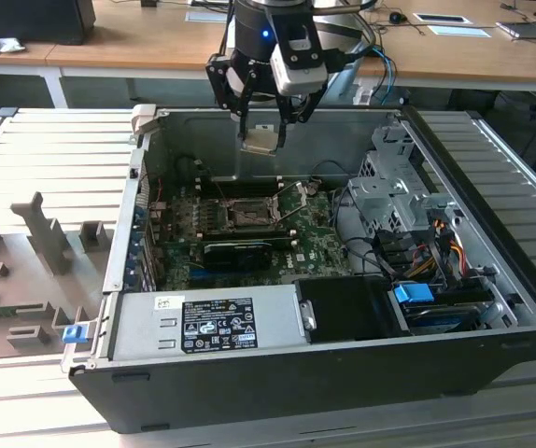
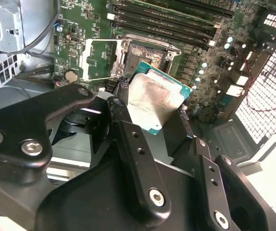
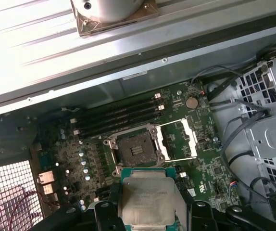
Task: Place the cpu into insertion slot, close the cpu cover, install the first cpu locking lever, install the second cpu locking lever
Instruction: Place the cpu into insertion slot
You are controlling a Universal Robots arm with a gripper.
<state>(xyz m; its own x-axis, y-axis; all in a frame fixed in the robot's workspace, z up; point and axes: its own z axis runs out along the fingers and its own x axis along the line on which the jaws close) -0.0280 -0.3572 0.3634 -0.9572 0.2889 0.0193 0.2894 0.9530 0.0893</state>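
Note:
My gripper (image 1: 262, 131) is shut on the cpu (image 1: 260, 139), a flat square chip with a silvery top, held above the rear of the open computer case. In both wrist views the cpu (image 2: 152, 98) (image 3: 150, 197) sits between the black fingers (image 2: 123, 115), level and well above the board. Below it lies the insertion slot (image 3: 135, 148) (image 2: 145, 55) (image 1: 247, 217), dark and uncovered. The cpu cover (image 3: 179, 139) (image 2: 99, 60) is swung open beside the slot, with green board showing through its window. Thin locking levers (image 1: 291, 198) stick up next to the slot.
A black card (image 1: 240, 250) lies just in front of the slot, and memory slots (image 3: 119, 118) lie behind it. A grey power supply (image 1: 207, 322) fills the case's front. A drive cage (image 1: 389, 196) and cables (image 1: 427, 247) stand at the exterior view's right. Case walls ring the board.

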